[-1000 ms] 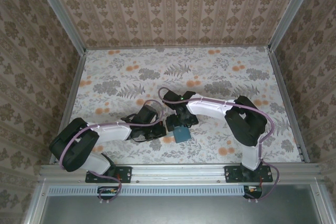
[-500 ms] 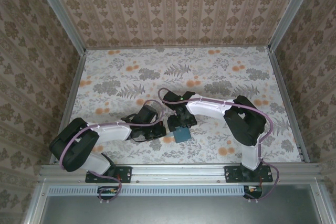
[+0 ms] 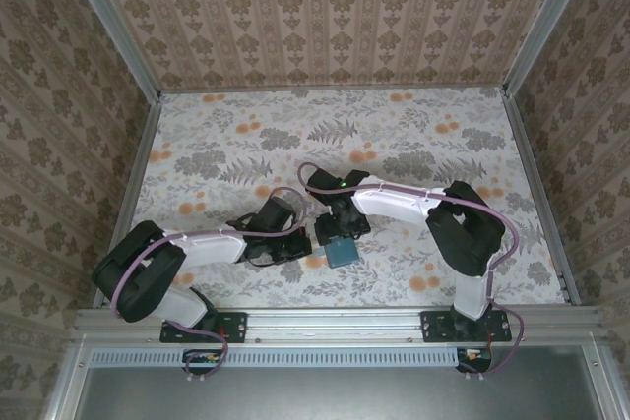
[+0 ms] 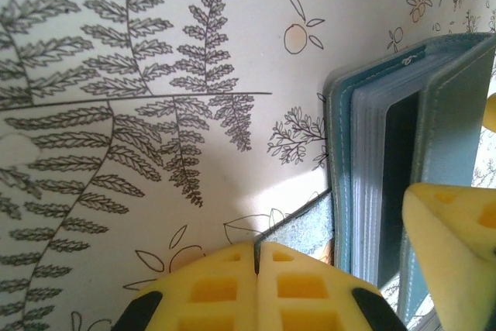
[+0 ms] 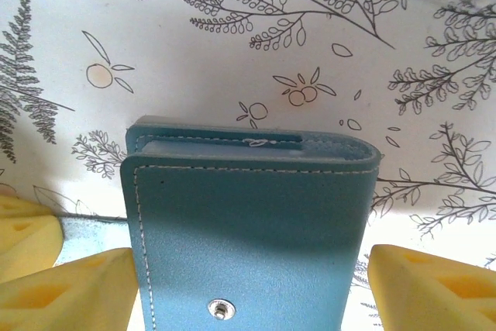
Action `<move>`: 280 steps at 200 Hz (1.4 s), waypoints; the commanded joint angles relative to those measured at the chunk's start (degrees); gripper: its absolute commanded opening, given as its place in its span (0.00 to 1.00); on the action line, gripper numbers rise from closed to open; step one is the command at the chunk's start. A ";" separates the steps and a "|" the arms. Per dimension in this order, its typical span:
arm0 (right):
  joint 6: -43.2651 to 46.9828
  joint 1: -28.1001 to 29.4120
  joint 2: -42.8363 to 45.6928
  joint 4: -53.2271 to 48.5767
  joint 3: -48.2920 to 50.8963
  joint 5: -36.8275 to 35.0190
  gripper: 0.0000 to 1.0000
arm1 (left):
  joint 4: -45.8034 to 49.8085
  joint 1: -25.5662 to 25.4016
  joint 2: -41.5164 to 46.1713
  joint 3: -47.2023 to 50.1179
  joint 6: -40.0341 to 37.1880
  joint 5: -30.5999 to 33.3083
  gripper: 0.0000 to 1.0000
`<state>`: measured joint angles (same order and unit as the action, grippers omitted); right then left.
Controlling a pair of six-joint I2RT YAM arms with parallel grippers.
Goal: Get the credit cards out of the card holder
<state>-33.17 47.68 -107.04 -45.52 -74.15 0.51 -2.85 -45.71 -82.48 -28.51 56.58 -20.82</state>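
Observation:
The teal card holder (image 3: 343, 252) lies flat on the table between both arms. In the left wrist view it (image 4: 380, 153) gapes slightly and shows a stack of clear sleeves. My left gripper (image 4: 256, 249) is shut, pinching the holder's small side tab (image 4: 306, 230) that lies flat on the table. In the right wrist view my right gripper (image 5: 252, 269) is open, one yellow finger (image 5: 77, 288) on each side of the holder's outer cover (image 5: 248, 222) with its metal snap (image 5: 222, 309). The credit cards are hidden inside the holder.
The floral table sheet (image 3: 413, 135) stretches wide behind the arms, enclosed by patterned walls (image 3: 325, 17). The right gripper's yellow finger (image 4: 457, 230) stands close beside the holder in the left wrist view. A metal rail (image 3: 325, 320) runs along the near edge.
Almost nothing differs. The right arm's elbow has shifted a touch to the right; the holder and the left gripper stay where they were.

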 commanded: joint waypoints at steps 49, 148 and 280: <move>1.00 0.29 3.78 -5.65 -0.37 -4.84 0.72 | 3.18 -0.03 -0.68 1.00 -0.13 1.83 0.04; 3.52 -0.44 6.51 -12.51 -2.55 -12.07 0.45 | 8.01 0.06 2.10 -0.32 -1.30 3.68 0.04; 1.93 -7.78 12.88 2.72 10.24 -1.51 0.07 | 15.79 6.19 0.28 -7.17 -9.07 3.16 0.04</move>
<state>-30.20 41.34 -96.16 -46.24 -66.28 -2.94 7.97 -41.50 -80.97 -33.08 51.81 -18.48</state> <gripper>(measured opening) 0.083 0.060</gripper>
